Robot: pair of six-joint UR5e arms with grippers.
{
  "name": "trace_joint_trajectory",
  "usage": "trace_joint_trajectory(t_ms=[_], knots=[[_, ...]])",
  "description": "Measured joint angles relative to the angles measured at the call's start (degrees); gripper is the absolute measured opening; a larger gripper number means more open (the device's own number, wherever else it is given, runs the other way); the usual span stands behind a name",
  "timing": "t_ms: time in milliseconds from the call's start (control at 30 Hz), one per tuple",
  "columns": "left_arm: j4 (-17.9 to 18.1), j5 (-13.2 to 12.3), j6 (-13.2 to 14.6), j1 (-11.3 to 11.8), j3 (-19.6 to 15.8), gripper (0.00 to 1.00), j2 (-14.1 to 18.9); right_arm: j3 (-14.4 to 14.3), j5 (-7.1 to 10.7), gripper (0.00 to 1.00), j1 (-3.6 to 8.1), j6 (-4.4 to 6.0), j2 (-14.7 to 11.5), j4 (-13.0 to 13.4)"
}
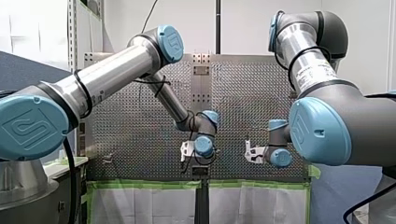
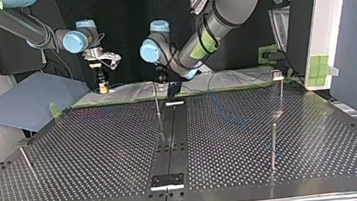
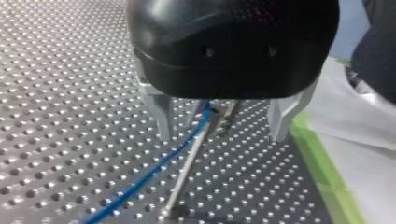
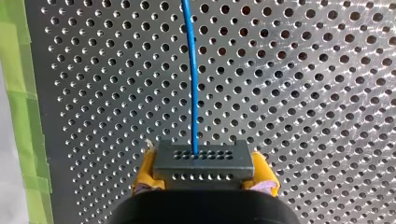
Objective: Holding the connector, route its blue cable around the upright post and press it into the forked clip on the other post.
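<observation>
Front view: my left arm (image 1: 116,70) and my right arm (image 1: 322,107) are both reaching over the near edge of the perforated table (image 1: 140,121), with their wrists near each other but apart; I cannot tell the finger state here. Top view: the right gripper (image 2: 102,87) is hanging at the far left, while the left gripper (image 2: 163,81) is sitting over the upright post (image 2: 157,102) at the far middle. The forked clip (image 2: 277,74) is standing on the other post (image 2: 281,94) at the far right, well apart. Left wrist view: the metal fingers (image 3: 161,119) are standing wide, straddling the blue cable (image 3: 149,175) and the post without gripping either. Right wrist view: the yellow pads (image 4: 142,175) are clamping the grey connector (image 4: 204,161), and the cable is running straight ahead over the table. Judgement: the routing step is calling for a firm connector grip, light tension and a low sweep round the post, so the cable is not riding over its top.
</observation>
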State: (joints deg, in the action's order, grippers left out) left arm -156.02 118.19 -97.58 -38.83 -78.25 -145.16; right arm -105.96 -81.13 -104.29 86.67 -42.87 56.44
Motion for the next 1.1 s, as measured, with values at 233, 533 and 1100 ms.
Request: trace_joint_trajectory(t_ms=[233,533,1100], knots=[[0.06,0.21,0.58,-0.35,-1.55,1.00,0.04,0.00,0.00,0.00,-0.16,0.00,0.01,-0.08],[0.14,0.81,1.40,-2.21,-1.71,1.00,0.07,-0.01,0.25,0.00,-0.17,0.00,0.01,-0.09],[0.21,3.75,1.19,-4.25,-1.73,1.00,0.32,0.00,0.40,0.00,-0.14,0.00,0.03,-0.26]])
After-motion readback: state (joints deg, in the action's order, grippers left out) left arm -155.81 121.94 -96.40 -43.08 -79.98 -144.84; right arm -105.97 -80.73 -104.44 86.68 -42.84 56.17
